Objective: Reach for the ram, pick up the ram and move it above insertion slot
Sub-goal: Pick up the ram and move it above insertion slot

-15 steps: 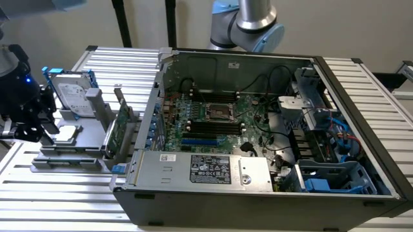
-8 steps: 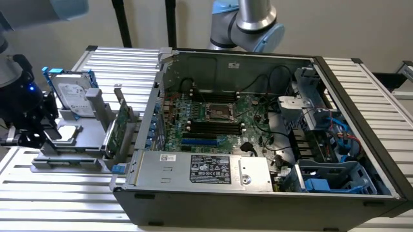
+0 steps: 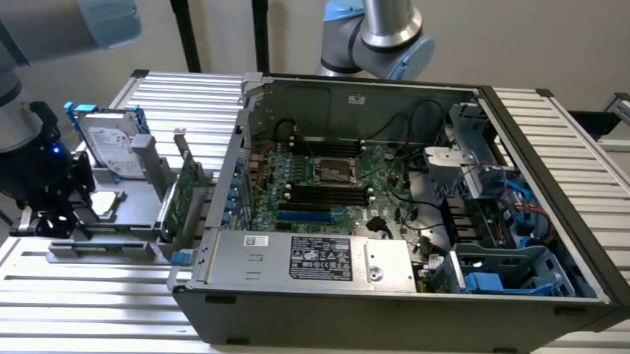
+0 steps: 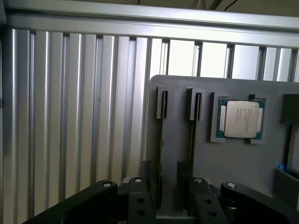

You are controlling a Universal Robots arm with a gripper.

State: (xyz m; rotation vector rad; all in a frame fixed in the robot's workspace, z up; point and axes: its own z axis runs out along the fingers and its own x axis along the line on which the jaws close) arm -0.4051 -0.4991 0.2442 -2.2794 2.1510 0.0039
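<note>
The end effector (image 4: 170, 205) hangs low over the grey tray (image 4: 233, 163) with its two black fingers (image 4: 139, 200) spread apart and nothing held. The ram (image 4: 161, 154) stands in a narrow slot of that tray, seen edge-on as a thin dark strip that runs into the gap between the fingers, untouched so far as can be seen. A second slot (image 4: 195, 140) lies just beside it, running toward the other finger. Further along the tray a square processor (image 4: 240, 119) sits in its own recess; there is faint print on its metal lid, too small to read. The ribbed aluminium table (image 4: 70, 116) lies under and beyond the tray. In the exterior view the open case (image 3: 394, 310) stands on the table, with the power supply (image 3: 226, 258) at its near edge bearing a black label (image 3: 320, 259) whose white marks cannot be read. Behind it lies the motherboard (image 3: 335, 184). At the exterior view's left a green card (image 3: 182, 195) and a hard drive (image 3: 108, 144) with an unreadable white label stand upright.
</note>
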